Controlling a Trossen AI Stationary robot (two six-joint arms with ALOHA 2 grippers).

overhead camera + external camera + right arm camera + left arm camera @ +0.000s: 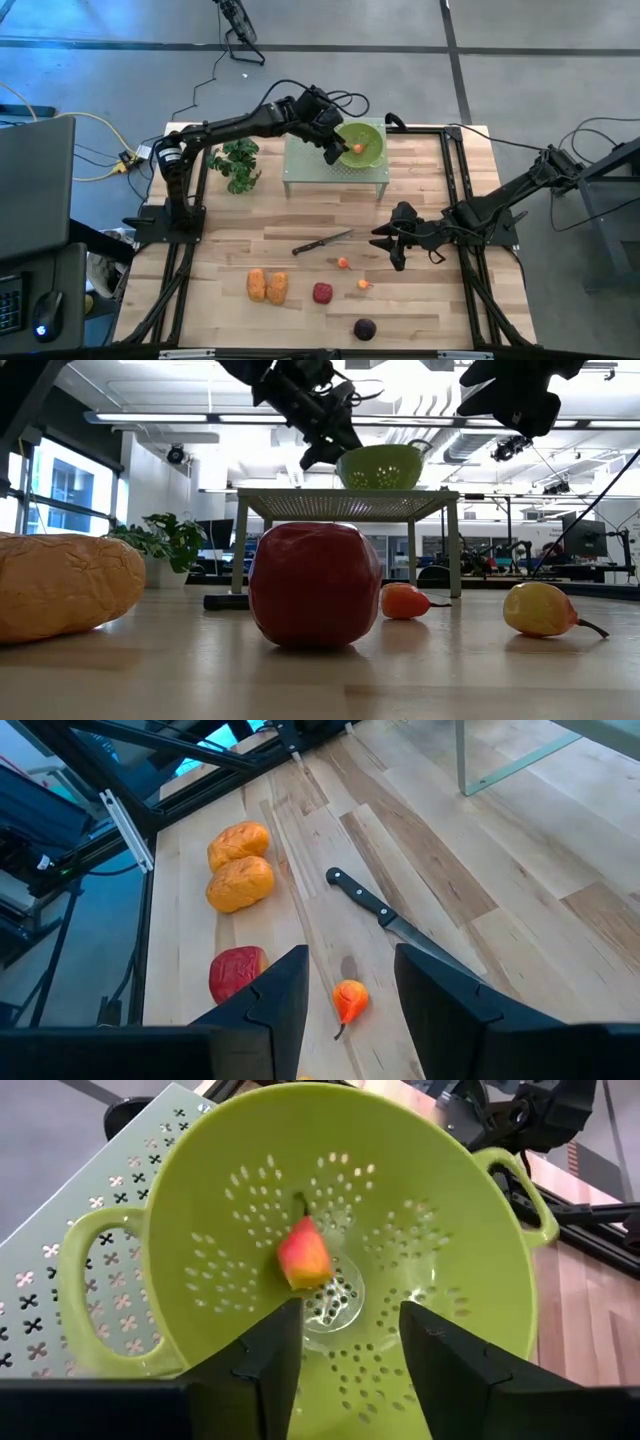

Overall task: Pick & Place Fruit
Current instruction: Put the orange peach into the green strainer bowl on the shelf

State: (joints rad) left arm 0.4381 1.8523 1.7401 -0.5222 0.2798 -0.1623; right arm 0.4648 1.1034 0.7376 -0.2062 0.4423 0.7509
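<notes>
A green colander (365, 143) stands on a pale perforated stand (335, 172) at the table's far middle. A small orange-red fruit (303, 1256) lies inside it, just above the bottom and apart from any finger. My left gripper (345, 1320) hangs open over the colander's near-left rim (335, 152). On the near part of the table rest two orange oblong fruits (267, 286), a red one (322, 292), a dark purple one (365, 329) and two tiny orange-red ones (344, 264) (363, 284). My right gripper (392, 248) hovers open above the table, right of the tiny ones, holding nothing.
A slim dark knife (322, 243) lies on the table's middle, left of my right gripper. A leafy green bunch (238, 165) sits at the far left beside the stand. Black frame rails (470, 200) run along the table's sides.
</notes>
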